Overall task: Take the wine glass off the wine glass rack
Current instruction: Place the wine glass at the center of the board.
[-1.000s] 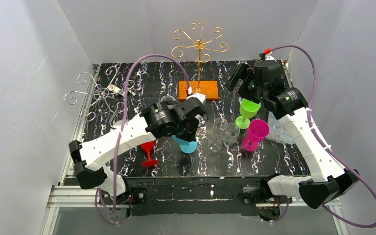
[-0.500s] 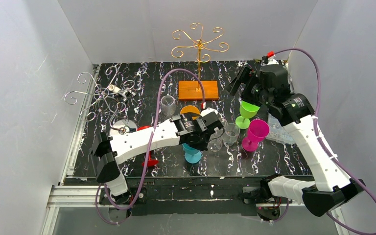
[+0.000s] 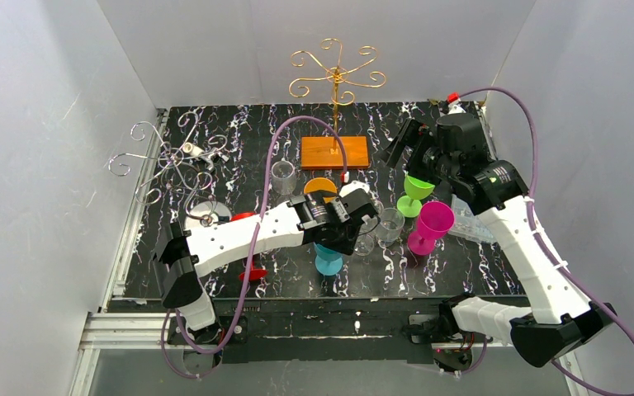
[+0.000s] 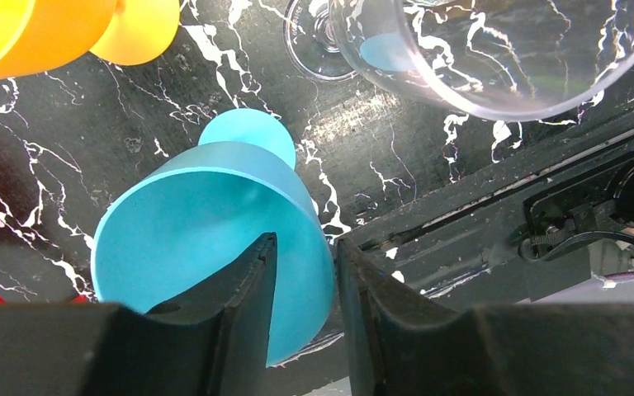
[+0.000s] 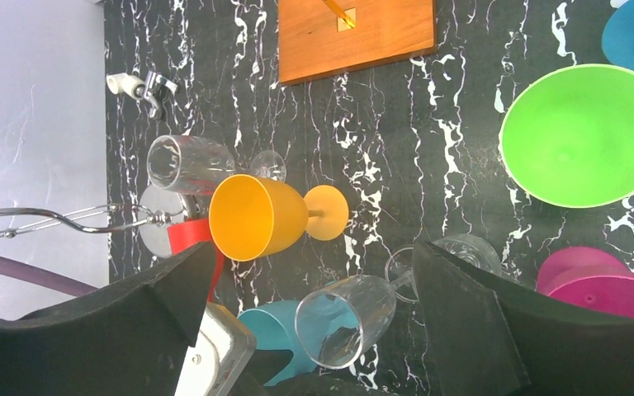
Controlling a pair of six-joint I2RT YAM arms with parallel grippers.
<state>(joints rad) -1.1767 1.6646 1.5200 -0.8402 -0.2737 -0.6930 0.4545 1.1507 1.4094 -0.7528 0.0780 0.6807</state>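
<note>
The gold wine glass rack [image 3: 336, 74] stands on its wooden base [image 3: 334, 152] at the back, with nothing hanging on it. The teal wine glass [image 3: 328, 262] has its foot on the table near the front middle. My left gripper [image 3: 332, 244] is over its bowl. In the left wrist view the gripper [image 4: 305, 243] straddles the teal rim [image 4: 206, 214], one finger inside the bowl and one outside, jaws a little apart. My right gripper [image 3: 413, 155] hangs wide open above the green glass [image 3: 417, 191], holding nothing [image 5: 314, 256].
A silver rack [image 3: 161, 157] stands at the left edge. An orange glass [image 3: 320, 186] stands on its foot, and a red glass [image 3: 252, 256] is by the left arm. Clear glasses [image 3: 388, 223] and a magenta glass [image 3: 431, 224] crowd the teal one's right.
The left arm swung right and carried the teal glass a little toward the front. Its jaws, shut on the rim before, have parted. The right arm shifted slightly.
</note>
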